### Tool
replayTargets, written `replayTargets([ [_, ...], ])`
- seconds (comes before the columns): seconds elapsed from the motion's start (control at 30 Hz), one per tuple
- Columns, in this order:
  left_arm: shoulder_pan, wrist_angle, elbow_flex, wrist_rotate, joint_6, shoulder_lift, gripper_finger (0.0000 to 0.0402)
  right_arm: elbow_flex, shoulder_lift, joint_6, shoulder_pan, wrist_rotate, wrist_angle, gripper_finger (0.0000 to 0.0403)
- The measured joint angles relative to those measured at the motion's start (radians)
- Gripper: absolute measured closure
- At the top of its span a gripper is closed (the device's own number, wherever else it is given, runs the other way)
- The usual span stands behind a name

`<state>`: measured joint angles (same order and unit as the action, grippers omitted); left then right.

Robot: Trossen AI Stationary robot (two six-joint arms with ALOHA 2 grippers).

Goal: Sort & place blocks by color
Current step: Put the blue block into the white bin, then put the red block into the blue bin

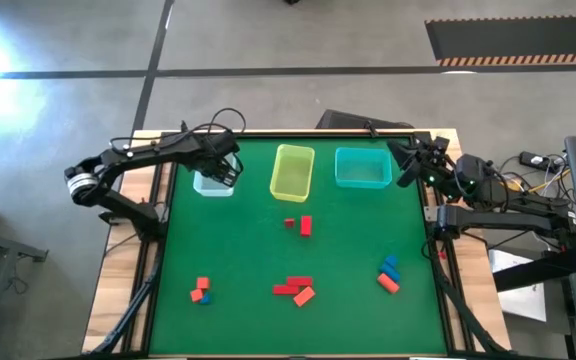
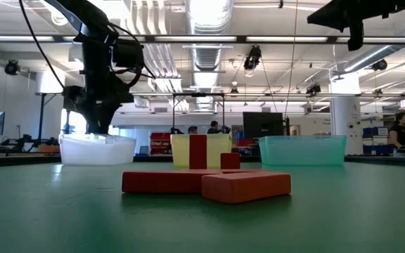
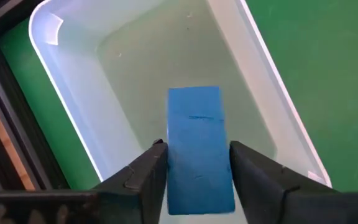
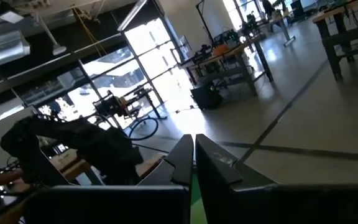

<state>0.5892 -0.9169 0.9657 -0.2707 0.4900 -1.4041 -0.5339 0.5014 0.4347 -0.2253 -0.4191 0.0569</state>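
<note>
My left gripper [image 1: 223, 170] hangs over the clear-bluish bin [image 1: 211, 186] at the table's far left, opening to let go of a blue bar block [image 3: 196, 124]; in the low view it [image 2: 95, 125] reaches down to that bin's rim. My right gripper [image 1: 408, 168] waits shut, raised over the far right edge beside the teal bin [image 1: 362, 167]. The other blocks lie on the green table: two red ones [image 1: 299, 225] mid-table, a red and orange group [image 1: 294, 290] near the front, a small cluster [image 1: 201, 291] at front left and a blue and orange cluster [image 1: 388, 275] at front right. My left gripper is letting go of the blue bar at its two long sides [image 3: 173, 171], one finger [image 3: 148, 171] on each, near the end closest to the wrist. The fingers come from above, pointing down, and lie along the bar. It hangs lifted clear, its free end [image 3: 194, 96] down over the bin's floor.
The yellow bin [image 1: 292, 171] stands between the clear-bluish and teal bins along the far edge. In the low view a red bar [image 2: 162, 181] and an orange block [image 2: 246, 186] lie nearest the camera. Bare green table [image 1: 238, 250] lies between the bins and the block groups.
</note>
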Motion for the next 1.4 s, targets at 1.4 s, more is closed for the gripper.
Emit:
replayTargets([
  [1.4,-0.805,0.029,0.351,0.027,0.190,0.505,0.0186,-0.196,0.487,-0.149,-0.019,-0.115,0.485,0.0394],
])
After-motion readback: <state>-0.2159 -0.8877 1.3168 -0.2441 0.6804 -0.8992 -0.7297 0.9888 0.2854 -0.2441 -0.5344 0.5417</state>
